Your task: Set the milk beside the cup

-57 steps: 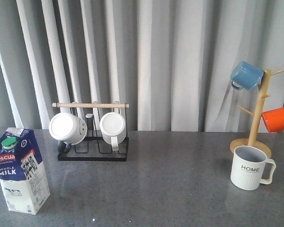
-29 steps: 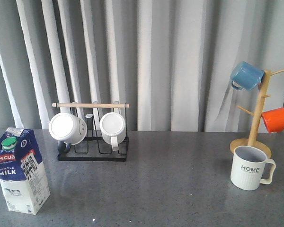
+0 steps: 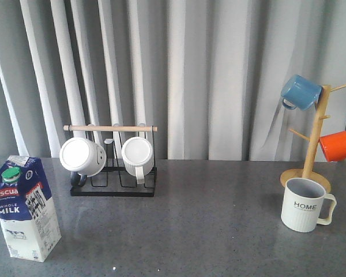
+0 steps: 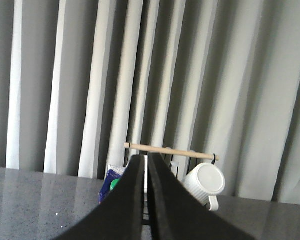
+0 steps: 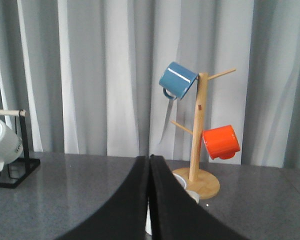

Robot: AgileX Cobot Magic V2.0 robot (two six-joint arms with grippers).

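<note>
The milk [image 3: 24,208], a blue and white carton with a green cap, stands at the table's front left. In the left wrist view a bit of it [image 4: 111,180] peeks out beside the fingers. The cup [image 3: 303,205], an off-white "HOME" mug, stands at the right, in front of the mug tree. In the right wrist view only a sliver of the cup [image 5: 189,192] shows behind the fingers. My left gripper [image 4: 145,157] is shut and empty, well short of the milk. My right gripper [image 5: 150,158] is shut and empty, short of the cup. Neither gripper shows in the front view.
A black wire rack [image 3: 112,187] with a wooden rod holds two white mugs [image 3: 82,156] at the back left. A wooden mug tree [image 3: 311,156] at the right carries a blue mug [image 3: 300,92] and an orange mug [image 3: 337,145]. Grey curtains hang behind the table.
</note>
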